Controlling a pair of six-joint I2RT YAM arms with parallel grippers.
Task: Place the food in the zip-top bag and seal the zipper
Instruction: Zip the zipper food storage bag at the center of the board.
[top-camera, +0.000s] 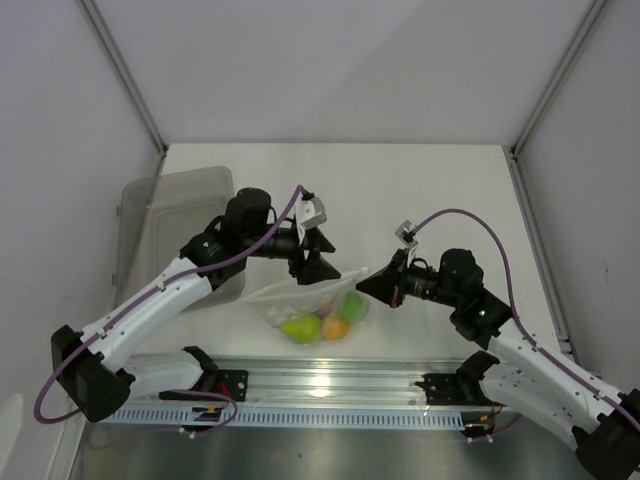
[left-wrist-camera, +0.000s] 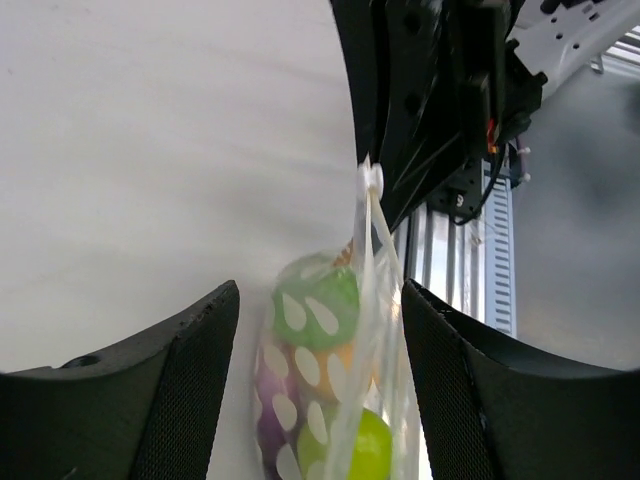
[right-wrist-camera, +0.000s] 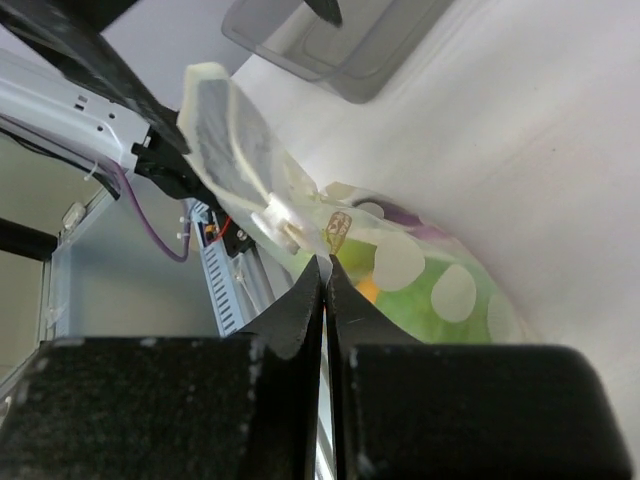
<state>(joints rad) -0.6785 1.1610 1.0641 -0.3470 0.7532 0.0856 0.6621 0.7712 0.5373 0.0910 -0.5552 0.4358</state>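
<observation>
The clear zip-top bag (top-camera: 290, 296) lies in front of the arms with the food inside: a round green fruit (top-camera: 352, 305), a yellow-green pear (top-camera: 300, 328), an orange fruit (top-camera: 336, 328) and a bit of purple eggplant (left-wrist-camera: 268, 400). My right gripper (top-camera: 366, 285) is shut on the bag's upper edge (right-wrist-camera: 300, 215), next to a small white tab (right-wrist-camera: 272, 218), and holds it up. My left gripper (top-camera: 314, 262) is open. Its two fingers (left-wrist-camera: 190, 385) straddle the bag (left-wrist-camera: 375, 300) without pinching it. The zipper strip is hard to tell from the plastic.
A translucent grey bin (top-camera: 170, 210) stands at the left, behind the left arm, and shows in the right wrist view (right-wrist-camera: 330, 45). A metal rail (top-camera: 320, 385) runs along the near edge just in front of the bag. White walls close the back and sides.
</observation>
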